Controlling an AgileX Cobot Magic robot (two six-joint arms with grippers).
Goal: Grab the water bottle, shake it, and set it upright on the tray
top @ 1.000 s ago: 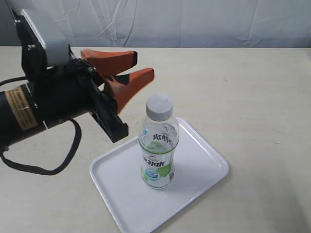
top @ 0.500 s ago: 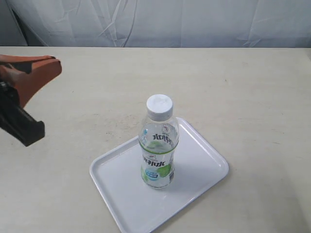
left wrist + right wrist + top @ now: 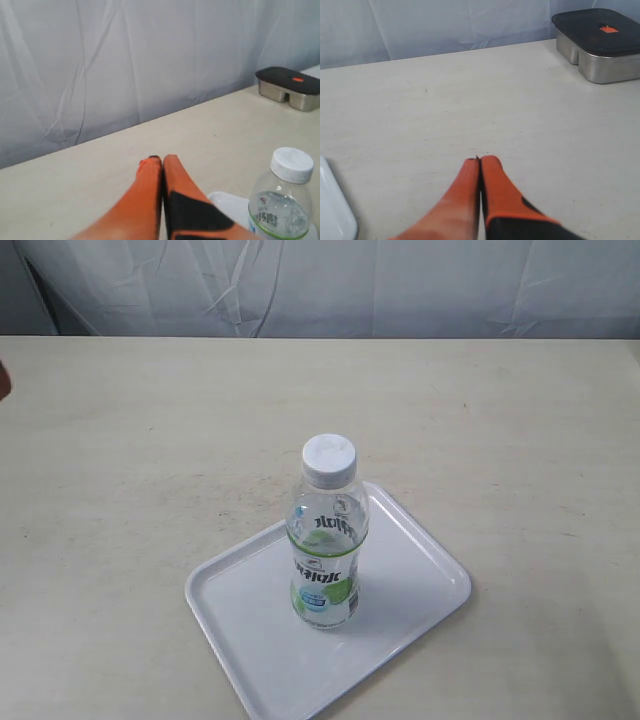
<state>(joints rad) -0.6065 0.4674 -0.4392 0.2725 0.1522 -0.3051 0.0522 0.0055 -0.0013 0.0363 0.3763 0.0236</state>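
Note:
The water bottle (image 3: pixel 325 540), clear with a white cap and green-and-white label, stands upright on the white tray (image 3: pixel 410 590) near the table's front; nothing touches it. The left wrist view also catches the bottle (image 3: pixel 285 200) and a corner of the tray (image 3: pixel 227 202). My left gripper (image 3: pixel 162 159) is shut and empty, its orange fingers pressed together, well off to the side of the bottle. Only a sliver of it shows at the left edge of the exterior view. My right gripper (image 3: pixel 480 160) is shut with nothing in it, over bare table beside the tray's edge (image 3: pixel 335 210).
A metal lunch box with a dark lid (image 3: pixel 600 45) sits at the far edge of the table; the lunch box (image 3: pixel 290 87) also shows in the left wrist view. A white curtain (image 3: pixel 320 285) hangs behind the table.
My left arm has pulled away to the left, out of the exterior view, and its fingers have closed. The bottle stays standing on the tray, unmoved.

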